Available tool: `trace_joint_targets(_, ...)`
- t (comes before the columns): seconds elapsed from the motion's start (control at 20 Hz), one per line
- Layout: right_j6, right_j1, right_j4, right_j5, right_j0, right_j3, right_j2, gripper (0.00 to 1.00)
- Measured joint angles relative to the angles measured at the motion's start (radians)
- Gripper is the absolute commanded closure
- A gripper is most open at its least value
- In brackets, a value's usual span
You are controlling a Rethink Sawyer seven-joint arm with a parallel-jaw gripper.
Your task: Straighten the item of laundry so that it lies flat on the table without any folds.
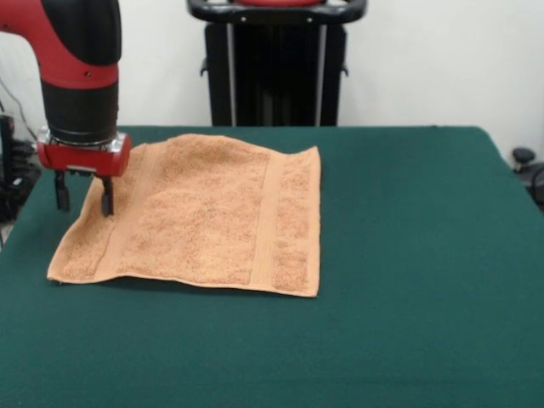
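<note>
We find the towel (204,217) spread nearly flat on the table (408,255), no folds visible; gripper (84,195), fingers apart and empty, hovers over its edge.

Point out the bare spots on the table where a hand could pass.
The table is bare from the towel's right edge to the table's right edge, and along the whole front strip below the towel. It is crowded at the left, where the claw hangs open over the towel's left edge.

A black stand (274,64) rises behind the table, against a white wall (425,59).
</note>
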Motion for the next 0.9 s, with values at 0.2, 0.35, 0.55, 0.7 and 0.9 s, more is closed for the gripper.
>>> trace_joint_targets(0.2, 0.0, -0.037, 0.003, 0.053, 0.004, 0.0, 0.002, 0.0)
trace_joint_targets(0.35, 0.0, -0.071, 0.007, 0.097, 0.006, 0.001, 0.005, 0.0)
trace_joint_targets(0.55, 0.0, -0.112, 0.014, 0.138, 0.006, 0.001, 0.011, 0.0)
trace_joint_targets(0.7, 0.0, -0.128, 0.015, 0.149, 0.008, 0.001, 0.012, 0.0)
trace_joint_targets(0.9, 0.0, -0.127, 0.015, 0.15, 0.02, 0.001, 0.013, 0.0)
